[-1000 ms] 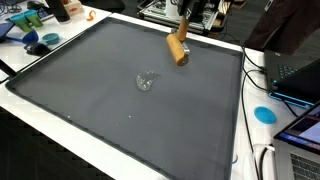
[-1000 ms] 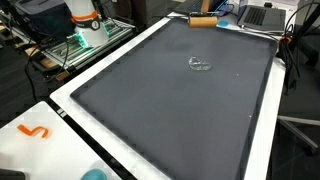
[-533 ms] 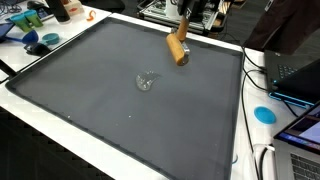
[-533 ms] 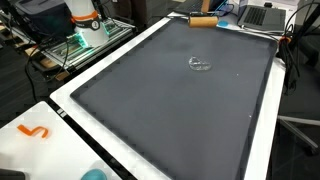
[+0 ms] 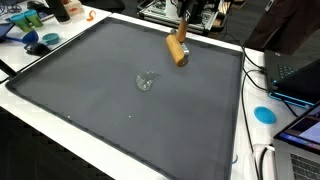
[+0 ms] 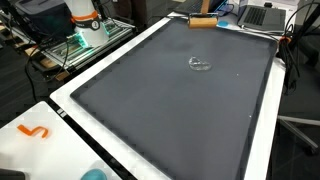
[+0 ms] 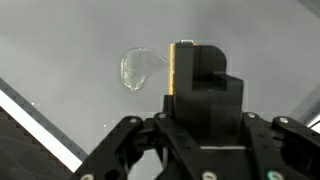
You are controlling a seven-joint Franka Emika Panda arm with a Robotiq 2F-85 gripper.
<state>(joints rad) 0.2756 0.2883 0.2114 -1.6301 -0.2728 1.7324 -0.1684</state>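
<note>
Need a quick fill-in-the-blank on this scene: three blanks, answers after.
1. The gripper is shut on a ___ block.
2. The small clear object lies on a dark ___ mat.
3. Past the mat's edge, a round ___ disc lies on the white table.
Missing words: brown; grey; blue.
</note>
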